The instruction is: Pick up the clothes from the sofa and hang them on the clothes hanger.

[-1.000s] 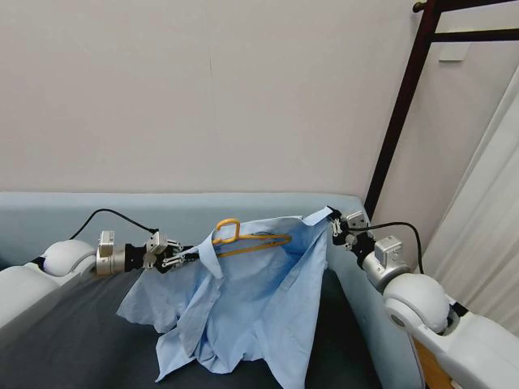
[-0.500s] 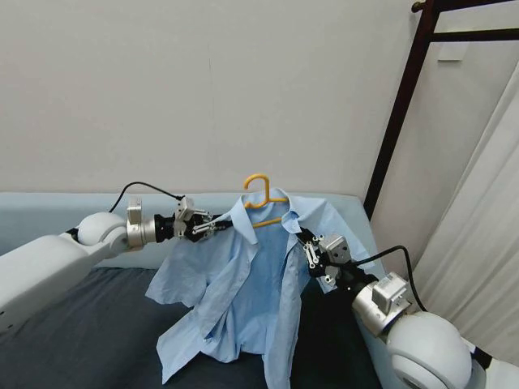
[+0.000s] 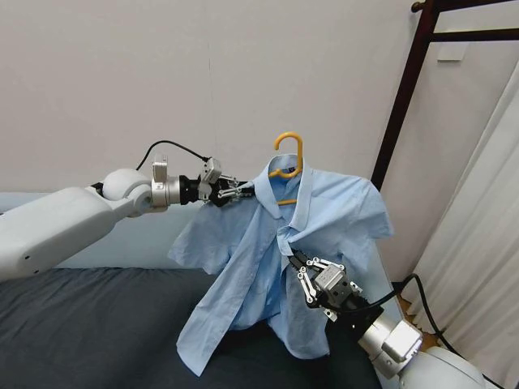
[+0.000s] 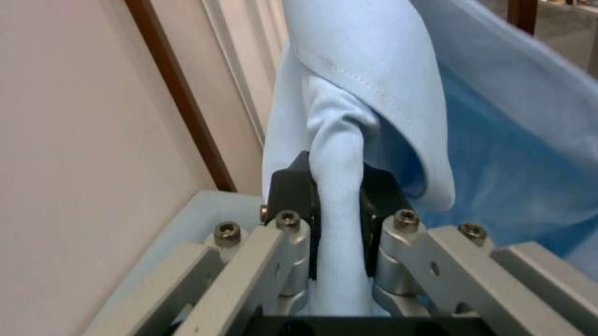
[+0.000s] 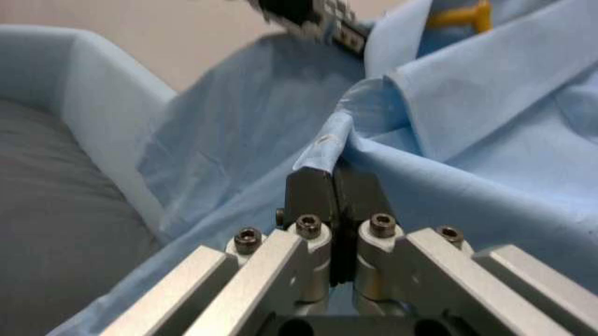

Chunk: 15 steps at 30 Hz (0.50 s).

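left gripper (image 3: 243,191) clamps the shirt (image 3: 334,212) at its shoulder; right gripper (image 3: 294,261) pinches its front edge

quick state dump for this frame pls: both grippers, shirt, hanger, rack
left gripper: shut on shirt near the collar, held high
right gripper: shut on shirt's front edge, lower down
shirt: blue, draped on hanger, held up over sofa
hanger: yellow, inside collar, hook free
rack: dark frame on robot's right, hanger not on it
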{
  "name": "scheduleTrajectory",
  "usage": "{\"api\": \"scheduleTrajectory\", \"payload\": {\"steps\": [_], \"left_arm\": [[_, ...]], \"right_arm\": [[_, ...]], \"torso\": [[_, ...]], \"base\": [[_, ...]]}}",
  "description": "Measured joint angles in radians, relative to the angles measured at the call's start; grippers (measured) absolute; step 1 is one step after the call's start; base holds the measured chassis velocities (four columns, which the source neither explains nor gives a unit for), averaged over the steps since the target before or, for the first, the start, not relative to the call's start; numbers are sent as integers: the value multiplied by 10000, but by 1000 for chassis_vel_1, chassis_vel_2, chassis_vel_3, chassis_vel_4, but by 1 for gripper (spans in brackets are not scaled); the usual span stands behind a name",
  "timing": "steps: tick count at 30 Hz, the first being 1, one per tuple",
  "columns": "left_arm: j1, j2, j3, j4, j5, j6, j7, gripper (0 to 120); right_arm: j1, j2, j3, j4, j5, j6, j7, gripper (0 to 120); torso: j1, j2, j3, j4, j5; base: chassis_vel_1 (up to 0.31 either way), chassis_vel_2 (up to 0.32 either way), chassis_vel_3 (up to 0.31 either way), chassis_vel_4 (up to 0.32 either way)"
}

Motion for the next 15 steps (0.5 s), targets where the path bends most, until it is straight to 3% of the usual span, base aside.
{"api": "scheduleTrajectory", "payload": {"steps": [15], "left_arm": [[-2242, 105, 1394, 187, -755, 104, 798, 8]], "right_arm": [[746, -518, -36, -398, 30, 21, 45, 0]], "torso": [[0, 0, 0, -1, -2]], "base": [[0, 0, 0, 0]]}}
